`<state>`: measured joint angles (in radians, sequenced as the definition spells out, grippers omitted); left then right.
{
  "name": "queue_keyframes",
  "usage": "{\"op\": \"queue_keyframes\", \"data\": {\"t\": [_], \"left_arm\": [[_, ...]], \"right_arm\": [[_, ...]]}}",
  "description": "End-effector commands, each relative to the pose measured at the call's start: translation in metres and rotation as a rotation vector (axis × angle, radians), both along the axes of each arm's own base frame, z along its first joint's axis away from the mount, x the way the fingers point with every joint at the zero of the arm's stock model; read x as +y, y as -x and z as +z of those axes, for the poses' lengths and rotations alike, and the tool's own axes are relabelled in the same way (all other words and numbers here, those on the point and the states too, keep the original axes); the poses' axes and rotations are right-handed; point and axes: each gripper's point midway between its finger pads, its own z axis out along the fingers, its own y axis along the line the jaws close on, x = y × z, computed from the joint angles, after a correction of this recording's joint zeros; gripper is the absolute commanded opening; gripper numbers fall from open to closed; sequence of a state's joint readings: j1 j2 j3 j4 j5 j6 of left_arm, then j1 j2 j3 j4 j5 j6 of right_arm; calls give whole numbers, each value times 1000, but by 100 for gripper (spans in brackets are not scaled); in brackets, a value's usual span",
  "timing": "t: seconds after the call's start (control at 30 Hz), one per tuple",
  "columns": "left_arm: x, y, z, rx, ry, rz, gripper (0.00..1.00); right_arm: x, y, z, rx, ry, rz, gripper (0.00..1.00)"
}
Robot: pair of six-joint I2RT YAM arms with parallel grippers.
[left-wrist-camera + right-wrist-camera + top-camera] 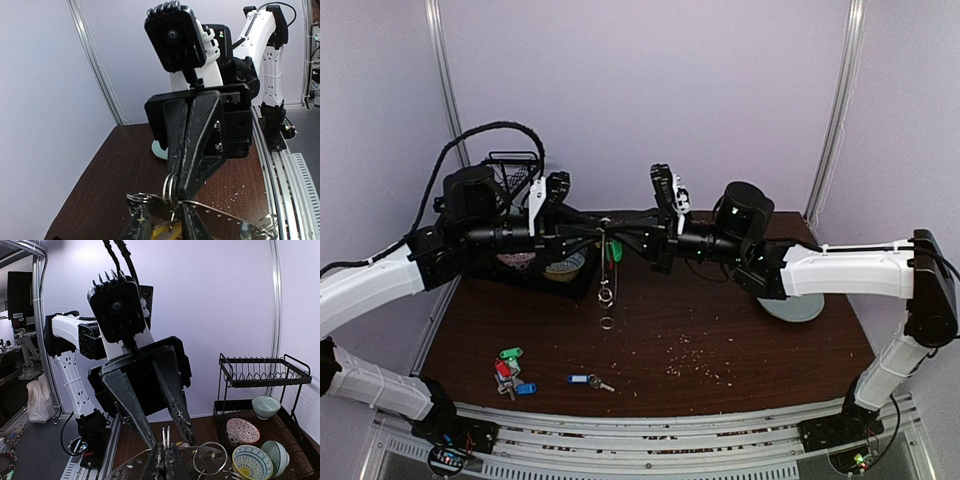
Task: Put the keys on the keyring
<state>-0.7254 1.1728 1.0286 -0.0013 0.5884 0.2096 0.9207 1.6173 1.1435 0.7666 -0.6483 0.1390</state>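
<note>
Green-tagged silver key [615,250] looks on silver-grey metal keyring [607,292]; your R gripper [182,190] pinches that ring, L gripper [169,440] jaws apart; loose tagged keys [512,372] remain.

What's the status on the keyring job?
Right tool shut on the keyring, held mid-air. Left tool open at it. Loose keys lie on the table. Nothing seen blocking.

The top external camera looks down from above and behind the arm bases over the whole table [720,340]. Each wrist camera looks level across it, close up, at the opposite arm. All three views share the keyring [607,290] between the arms.
</note>
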Motion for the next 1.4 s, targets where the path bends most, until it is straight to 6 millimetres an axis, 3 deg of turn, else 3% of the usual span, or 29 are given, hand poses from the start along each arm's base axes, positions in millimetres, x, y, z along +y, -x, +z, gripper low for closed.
{"op": "queue_keyframes", "data": {"t": [0.0,0.3,0.43,0.5,0.6,0.73,0.83,0.97,1.17,1.37], "left_arm": [[-1,6,18,-8,61,-42,23],[-5,11,18,9,72,-83,10],[-4,16,18,10,73,-104,29],[-5,18,18,13,73,-115,29],[-4,16,20,15,69,-105,22],[-4,14,19,14,66,-92,4],[-4,16,19,11,68,-100,0],[-2,12,20,-3,71,-73,0],[6,-8,17,-43,66,63,0],[5,-8,14,-43,72,60,0]], "right_arm": [[-2,5,19,-42,-66,1,0],[0,6,16,-45,-53,8,0],[1,6,14,-48,-44,6,0],[1,6,16,-51,-45,5,0],[1,7,16,-52,-43,6,0],[1,6,15,-57,-37,1,0],[1,6,13,-58,-32,-2,0],[1,7,12,-63,-24,-1,0],[4,8,1,-81,28,9,0],[13,-3,-12,-75,107,-13,1]]}}
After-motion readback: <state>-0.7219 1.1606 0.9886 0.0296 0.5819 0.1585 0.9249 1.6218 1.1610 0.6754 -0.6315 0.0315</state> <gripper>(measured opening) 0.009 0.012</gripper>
